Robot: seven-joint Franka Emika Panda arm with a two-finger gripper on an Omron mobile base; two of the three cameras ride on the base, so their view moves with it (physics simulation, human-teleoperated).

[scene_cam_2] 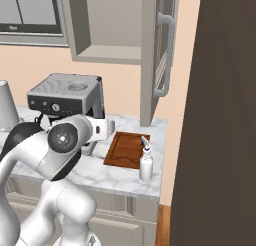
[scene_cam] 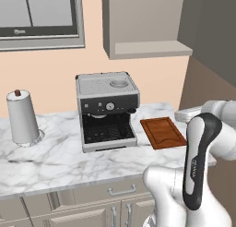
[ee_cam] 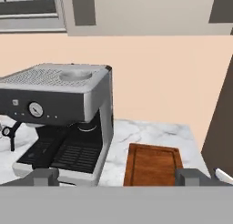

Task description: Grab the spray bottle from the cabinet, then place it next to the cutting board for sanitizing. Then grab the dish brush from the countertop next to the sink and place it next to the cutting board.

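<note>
the spray bottle is set on the worktop at the cutting board's 4 o'clock. the dish brush is left to be fetched. the end effector is released, nothing held.

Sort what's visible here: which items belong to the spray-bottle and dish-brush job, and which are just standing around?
Job: spray bottle standing beside the cutting board; wall cabinet; countertop; open gripper.
Bystanders: coffee machine; paper-towel roll; window.

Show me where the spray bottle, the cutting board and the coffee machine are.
spray bottle (scene_cam_2: 146,169): right base view, on its white body.
cutting board (scene_cam_2: 124,150): right base view, on the middle of its wooden face.
coffee machine (scene_cam: 108,103): left base view, on its dark front panel by the dial.
</note>
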